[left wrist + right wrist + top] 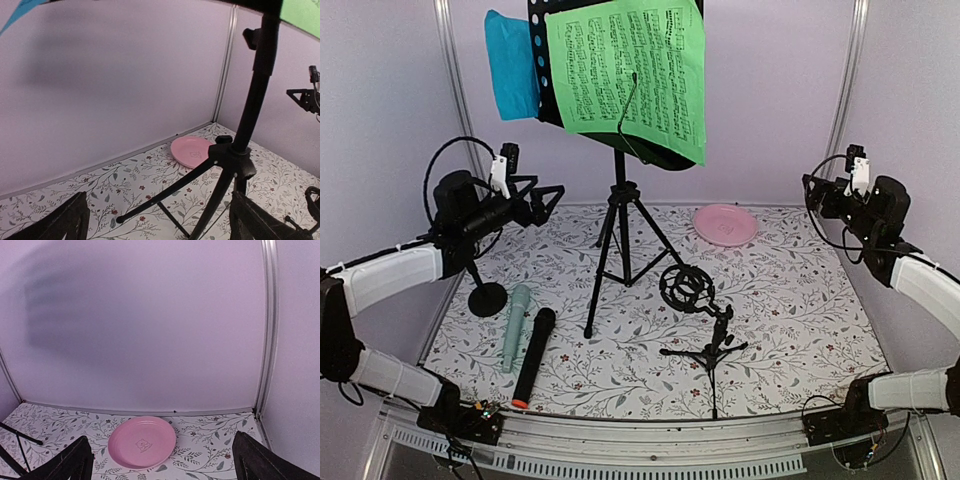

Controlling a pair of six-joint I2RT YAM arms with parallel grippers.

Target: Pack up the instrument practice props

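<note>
The black perforated sheet-music rack (546,62) stands on tripod legs (618,245) at the back centre, holding a green music sheet (630,70) and a blue one (512,65). A mint-green microphone (515,325) and a black microphone (534,355) lie side by side at the front left. One mic support with a round base (487,297) stands at the left. Another, with a ring mount and a small tripod (705,325), stands at the front centre. My left gripper (545,200) (157,225) hangs open, left of the tripod (235,155). My right gripper (817,192) (162,465) is open at the far right, holding nothing.
A round pink plate (725,223) (142,441) (190,151) lies at the back right on the floral table cover. Lilac walls with metal corner posts close the back and sides. The left arm reaches over the round-base support.
</note>
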